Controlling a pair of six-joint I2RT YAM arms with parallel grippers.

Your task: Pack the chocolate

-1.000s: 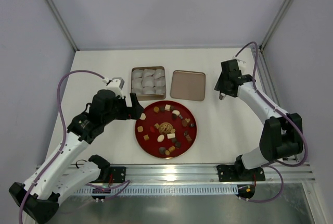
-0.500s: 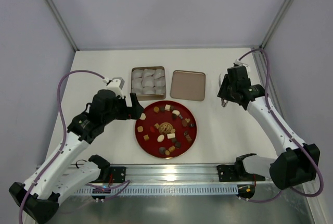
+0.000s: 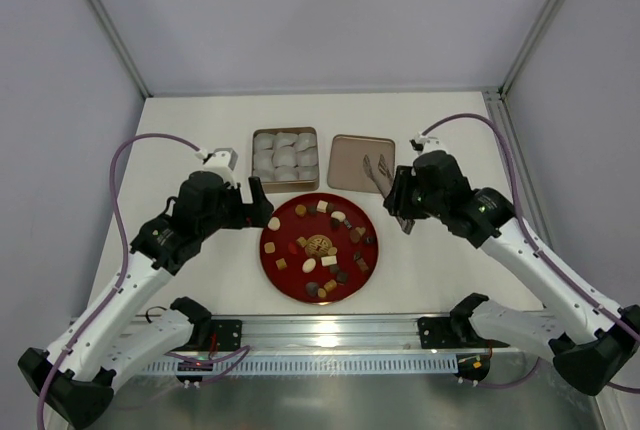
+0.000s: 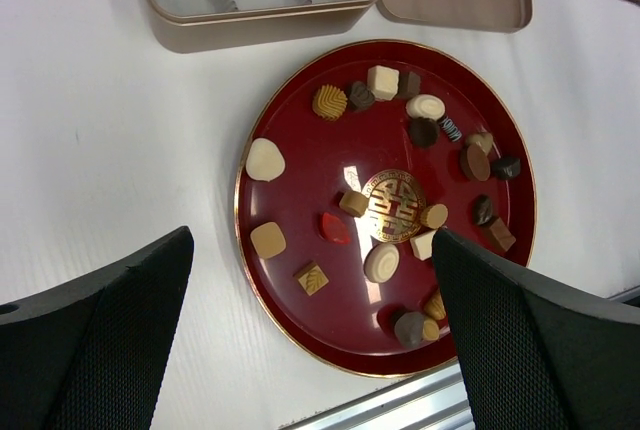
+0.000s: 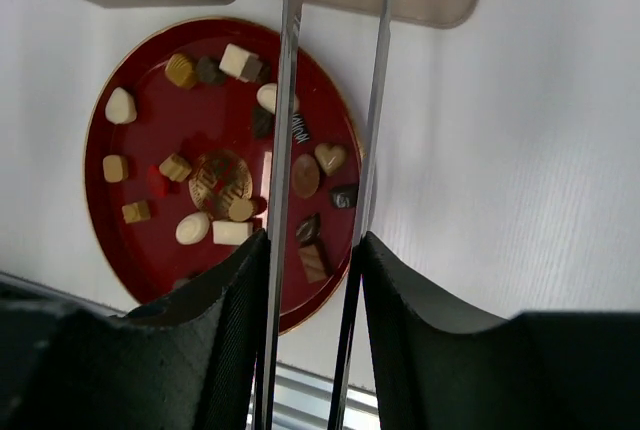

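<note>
Small assorted chocolates (image 4: 383,81) lie scattered on a round red plate (image 4: 300,190), mid-table toward the near edge. The left claw (image 3: 262,207) gapes wide and empty at the plate's left rim. The right claw (image 3: 400,200) clamps thin metal tongs (image 5: 285,100), prongs apart and empty, over the right rim. Neither arm is judged clearly nearer.
</note>
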